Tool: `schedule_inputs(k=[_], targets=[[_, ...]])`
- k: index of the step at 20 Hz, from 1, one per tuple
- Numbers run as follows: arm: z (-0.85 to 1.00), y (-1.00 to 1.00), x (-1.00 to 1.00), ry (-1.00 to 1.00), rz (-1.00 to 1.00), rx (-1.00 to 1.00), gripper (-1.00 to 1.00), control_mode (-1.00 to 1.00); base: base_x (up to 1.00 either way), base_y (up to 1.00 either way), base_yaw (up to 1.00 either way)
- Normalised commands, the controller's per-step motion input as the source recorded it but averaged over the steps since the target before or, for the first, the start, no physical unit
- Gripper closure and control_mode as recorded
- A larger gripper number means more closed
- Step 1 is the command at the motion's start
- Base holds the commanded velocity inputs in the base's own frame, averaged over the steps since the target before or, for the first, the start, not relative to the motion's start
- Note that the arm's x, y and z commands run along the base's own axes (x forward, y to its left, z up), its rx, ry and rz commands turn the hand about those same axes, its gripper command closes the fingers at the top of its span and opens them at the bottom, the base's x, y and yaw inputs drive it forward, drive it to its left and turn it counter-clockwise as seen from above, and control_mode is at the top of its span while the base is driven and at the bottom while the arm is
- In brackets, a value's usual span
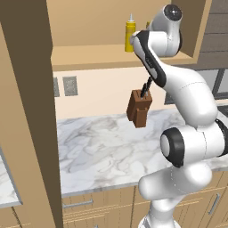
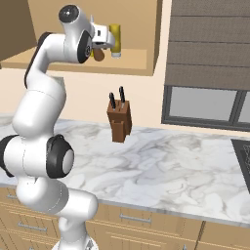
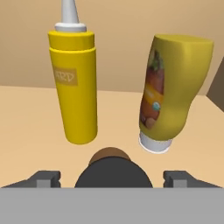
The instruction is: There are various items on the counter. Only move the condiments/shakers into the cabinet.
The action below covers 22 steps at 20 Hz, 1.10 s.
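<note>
Shaker between open end effector fingertips

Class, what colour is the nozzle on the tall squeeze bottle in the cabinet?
White, topping the yellow squeeze bottle; the hand view shows it best.

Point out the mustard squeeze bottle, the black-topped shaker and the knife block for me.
mustard squeeze bottle (image 3: 76, 87), hand view, middle of its yellow body.
black-topped shaker (image 3: 111, 173), hand view, its dark cap.
knife block (image 2: 120, 123), right base view, its wooden front.
</note>
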Motion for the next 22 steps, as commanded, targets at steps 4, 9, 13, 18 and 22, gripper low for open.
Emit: schedule_inputs(k=[4,9,13,18,22], targets=[[0.0,0.0,0.02,0.0,0.0,0.0,-1.0,-1.0,0.0,0.0,0.0],[0.0,0.0,0.19,0.0,0.0,0.0,-1.0,-1.0,0.0,0.0,0.0],[0.0,0.0,0.37,0.0,0.0,0.0,-1.0,-1.0,0.0,0.0,0.0],[0.0,0.0,0.01,-0.01,0.0,0.0,-1.0,-1.0,0.0,0.0,0.0],[0.15,-0.01,-0.83,-0.09,0.0,0.0,-1.0,-1.0,0.0,0.0,0.0]])
